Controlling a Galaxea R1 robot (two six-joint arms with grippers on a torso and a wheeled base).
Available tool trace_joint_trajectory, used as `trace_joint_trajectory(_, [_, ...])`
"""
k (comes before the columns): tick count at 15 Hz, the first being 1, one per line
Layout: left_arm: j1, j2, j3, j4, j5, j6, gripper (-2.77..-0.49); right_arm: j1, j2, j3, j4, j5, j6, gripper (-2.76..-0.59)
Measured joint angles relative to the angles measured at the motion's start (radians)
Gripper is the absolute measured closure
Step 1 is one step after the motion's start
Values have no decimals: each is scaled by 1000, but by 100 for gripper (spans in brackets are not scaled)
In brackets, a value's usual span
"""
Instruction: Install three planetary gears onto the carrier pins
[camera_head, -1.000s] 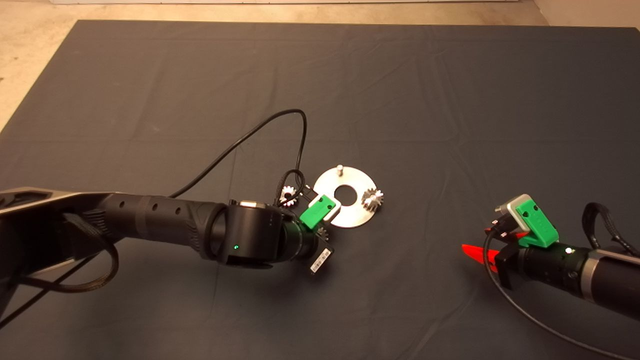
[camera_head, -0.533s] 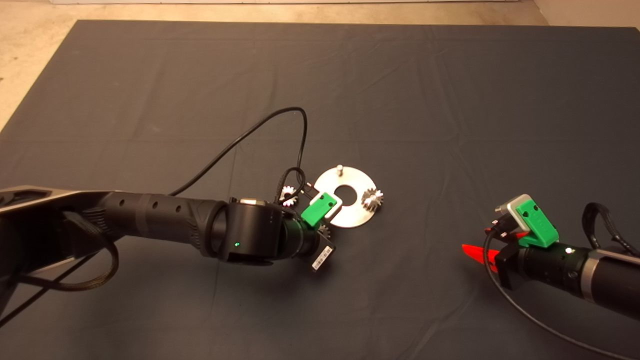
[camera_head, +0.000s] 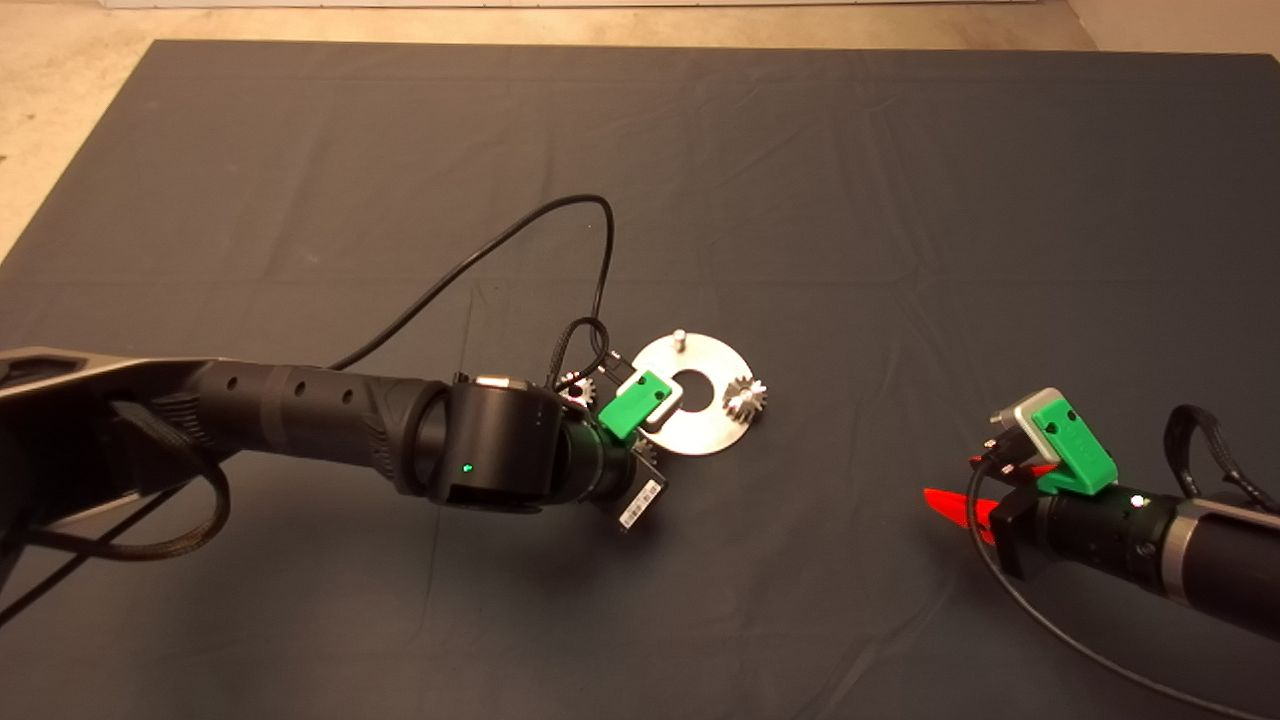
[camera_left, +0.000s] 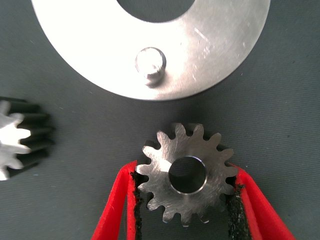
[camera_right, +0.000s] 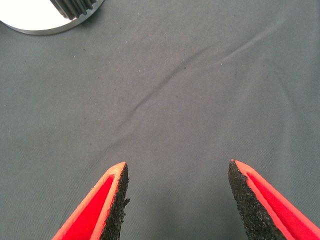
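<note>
My left gripper (camera_left: 185, 168) is shut on one planetary gear (camera_left: 186, 175), its black pads pressing the teeth on both sides. The gear is held flat just off the rim of the silver carrier plate (camera_left: 215, 55), close to a bare carrier pin (camera_left: 150, 65). In the head view this gripper sits at the plate's (camera_head: 705, 430) near-left edge and hides that pin. A second gear (camera_head: 745, 398) sits on the plate's right side, and a bare pin (camera_head: 679, 338) stands at its far edge. A third gear (camera_head: 574, 386) lies on the mat left of the plate. My right gripper (camera_head: 948, 506) waits open at the right.
A black cable (camera_head: 480, 275) loops over the mat from the left wrist toward the far side. The right wrist view shows bare mat between the open fingers (camera_right: 117, 192) and the plate's rim (camera_right: 35, 22) farther off.
My left gripper has closed on the gear and risen slightly. The right arm has not moved.
</note>
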Motion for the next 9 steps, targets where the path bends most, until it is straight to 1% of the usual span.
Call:
trace_joint_trajectory(2, [-31,0,12,-11,11,0,-78,0,0,0,0,0,0,-147])
trace_joint_trajectory(4, [-54,0,12,-22,13,0,-77,0,0,0,0,0,0,-147])
trace_joint_trajectory(5, [-60,0,12,-30,13,0,-77,0,0,0,0,0,0,-147])
trace_joint_trajectory(9, [-71,0,11,-52,15,0,-77,0,0,0,0,1,0,-147])
